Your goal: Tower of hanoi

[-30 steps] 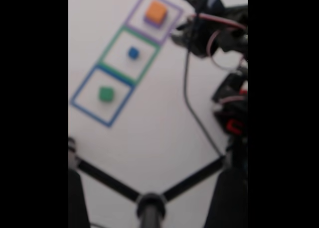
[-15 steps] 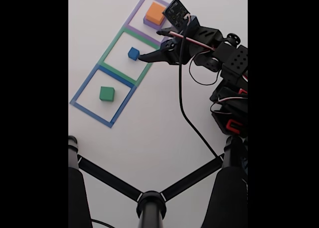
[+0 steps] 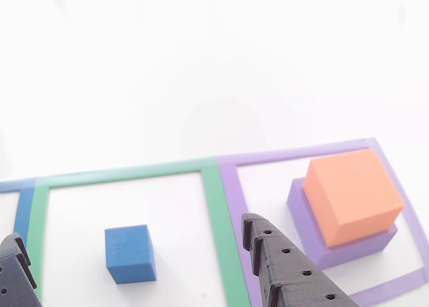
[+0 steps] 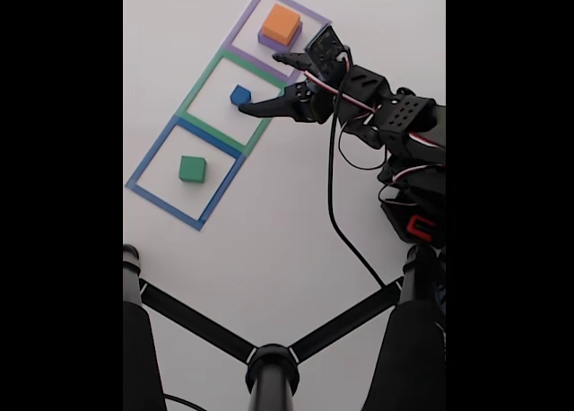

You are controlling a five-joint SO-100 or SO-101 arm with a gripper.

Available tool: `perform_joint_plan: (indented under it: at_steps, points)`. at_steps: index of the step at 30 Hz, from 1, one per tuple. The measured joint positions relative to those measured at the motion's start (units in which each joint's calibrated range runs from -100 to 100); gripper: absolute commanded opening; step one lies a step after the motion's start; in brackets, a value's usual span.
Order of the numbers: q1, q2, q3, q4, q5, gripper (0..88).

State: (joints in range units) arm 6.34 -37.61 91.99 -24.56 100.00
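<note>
So the small blue cube [image 3: 130, 253] sits alone inside the green taped square [image 3: 214, 206] on the white table [image 3: 201, 72]; I'll use that square as the reference. The orange block [image 3: 352, 194] is stacked on the purple block [image 3: 348, 250] in the purple outline [image 4: 309, 16], the one touching the green square on its far side. The green block [image 4: 191, 168] is in the blue outline [image 4: 148, 164] on the opposite side. The fingers [image 3: 23, 277] are spread apart, empty, with the blue cube between them in the close view, not touched. In the fixed view the arm [image 4: 386, 110] reaches in over the green square's edge.
</note>
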Motion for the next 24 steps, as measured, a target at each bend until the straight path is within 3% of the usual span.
perform_joint_plan:
  at_steps: [14, 24]
  points:
    - [-2.29, 30.81, -2.09, -28.09, 0.00, 35.7]
    - [-3.36, 48.46, -10.10, -37.96, 0.00, 34.4]
